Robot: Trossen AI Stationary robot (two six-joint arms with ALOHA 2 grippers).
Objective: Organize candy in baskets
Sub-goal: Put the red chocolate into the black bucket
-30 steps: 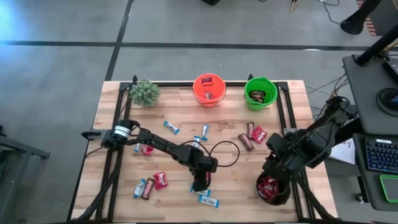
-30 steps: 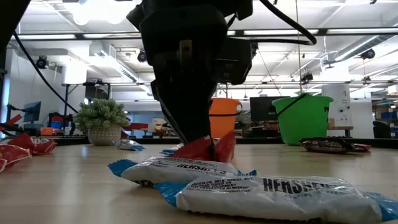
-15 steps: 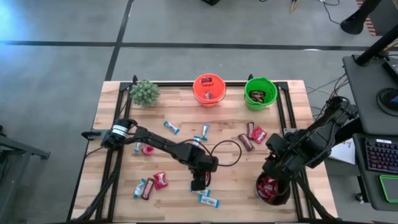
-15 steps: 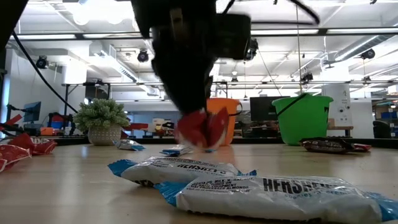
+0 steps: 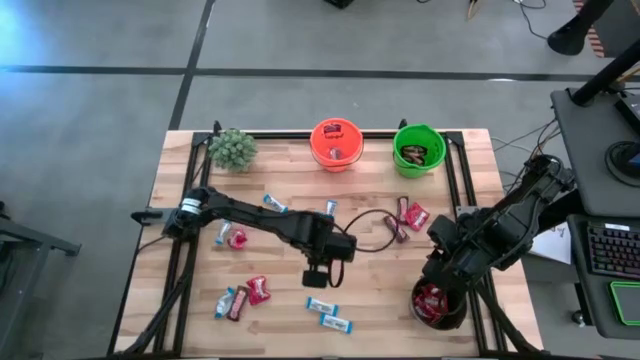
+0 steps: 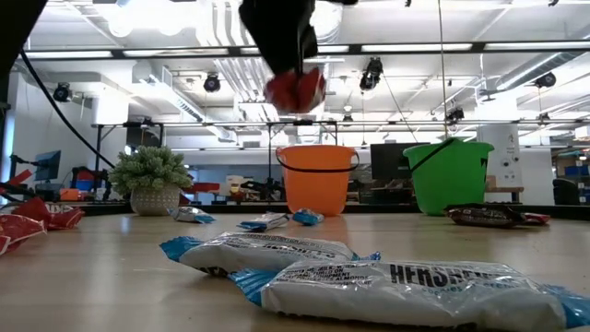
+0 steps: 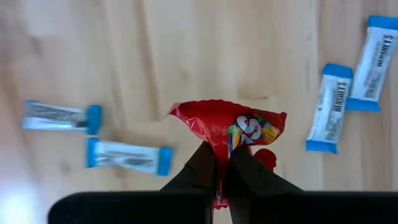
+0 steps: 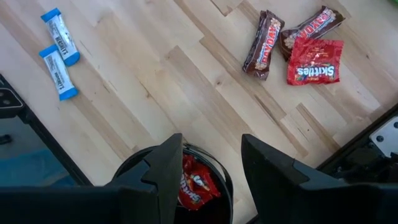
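Observation:
My left gripper (image 5: 316, 278) hangs over the middle of the table, shut on a red crinkly candy packet (image 7: 227, 127), which the low view shows high above the wood (image 6: 295, 90). My right gripper (image 8: 208, 158) stands open over the black basket (image 5: 438, 305) at the near right, which holds red packets. An orange basket (image 5: 336, 144) and a green basket (image 5: 418, 149) stand at the far edge. Two blue-and-white bars (image 5: 328, 314) lie on the table just on the near side of my left gripper. My left gripper pinches the red packet across its middle between its two fingers (image 7: 200, 169). The fingers come from above, pointing down. The packet hangs below them, lifted clear of the table.
More candy lies scattered: dark bars and a red packet (image 5: 405, 218) at the right, red packets and bars (image 5: 245, 293) at the near left, blue-and-white bars (image 5: 275, 205) toward the far side. A potted plant (image 5: 233, 149) stands at the far left. A cable loops beside the left arm.
My left gripper has risen from the table top with the red packet and drifted slightly toward the far edge. The packet lay on the wood between the fingers a second ago and now hangs well clear of it. The blue-and-white bars have stayed in place.

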